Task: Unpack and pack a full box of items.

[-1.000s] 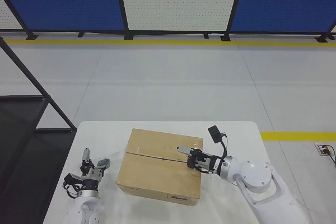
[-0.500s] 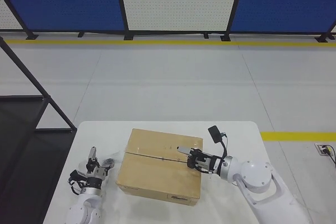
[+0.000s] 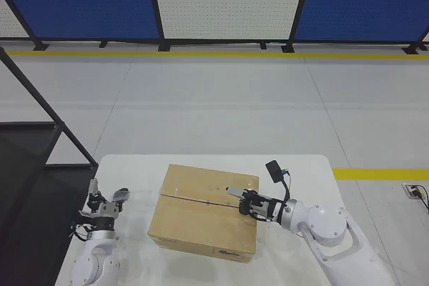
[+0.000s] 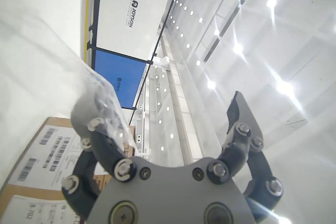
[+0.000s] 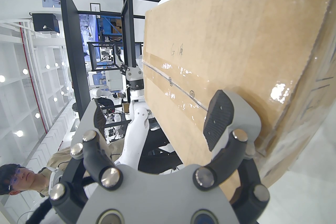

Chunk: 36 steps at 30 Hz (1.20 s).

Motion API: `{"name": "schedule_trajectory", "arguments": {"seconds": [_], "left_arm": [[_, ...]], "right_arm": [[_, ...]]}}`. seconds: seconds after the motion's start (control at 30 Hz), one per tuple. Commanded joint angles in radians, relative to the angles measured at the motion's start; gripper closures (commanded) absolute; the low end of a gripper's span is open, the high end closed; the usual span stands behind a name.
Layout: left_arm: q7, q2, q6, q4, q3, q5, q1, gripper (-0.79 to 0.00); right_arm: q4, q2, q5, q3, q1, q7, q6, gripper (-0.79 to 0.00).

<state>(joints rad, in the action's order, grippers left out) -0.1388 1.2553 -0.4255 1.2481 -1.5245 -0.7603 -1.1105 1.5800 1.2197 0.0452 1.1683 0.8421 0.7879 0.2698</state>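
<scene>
A closed cardboard box with a taped seam across its top stands in the middle of the white table. My right gripper is open at the box's right end, one finger pad lying against the top near the seam and the other finger held off the box. My left gripper is open near the table's left edge, apart from the box and pointing upward. A crumpled clear film clings to one of its fingers. The box's labelled side lies behind it.
A black metal rack stands just left of the table, close to my left arm. Bare table surface runs along the box's left, right and far sides. A yellow floor line lies to the right.
My left gripper has swung left, away from the box toward the table's left edge. The right arm and the box have not moved.
</scene>
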Motion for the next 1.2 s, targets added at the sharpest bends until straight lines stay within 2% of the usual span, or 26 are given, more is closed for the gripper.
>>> {"name": "schedule_trajectory", "arguments": {"seconds": [0.0, 0.23, 0.47, 0.67, 1.17], "left_arm": [[-0.001, -0.001, -0.003, 0.024, -0.015, -0.002, -0.013, -0.785], [0.014, -0.003, -0.011, 0.171, -0.069, 0.0, -0.091, -0.785], [0.029, -0.001, 0.005, 0.319, -0.089, 0.03, -0.142, -0.785], [0.045, 0.001, 0.033, 0.387, -0.087, 0.067, -0.135, -0.785], [0.032, 0.014, 0.078, 0.47, -0.024, 0.115, -0.095, -0.785]], "right_arm": [[0.0, 0.0, 0.0, 0.0, 0.0, 0.0, 0.0, -0.785], [0.0, 0.0, 0.0, 0.0, 0.0, 0.0, 0.0, -0.785], [0.0, 0.0, 0.0, 0.0, 0.0, 0.0, 0.0, -0.785], [0.0, 0.0, 0.0, 0.0, 0.0, 0.0, 0.0, -0.785], [0.0, 0.0, 0.0, 0.0, 0.0, 0.0, 0.0, -0.785]]}}
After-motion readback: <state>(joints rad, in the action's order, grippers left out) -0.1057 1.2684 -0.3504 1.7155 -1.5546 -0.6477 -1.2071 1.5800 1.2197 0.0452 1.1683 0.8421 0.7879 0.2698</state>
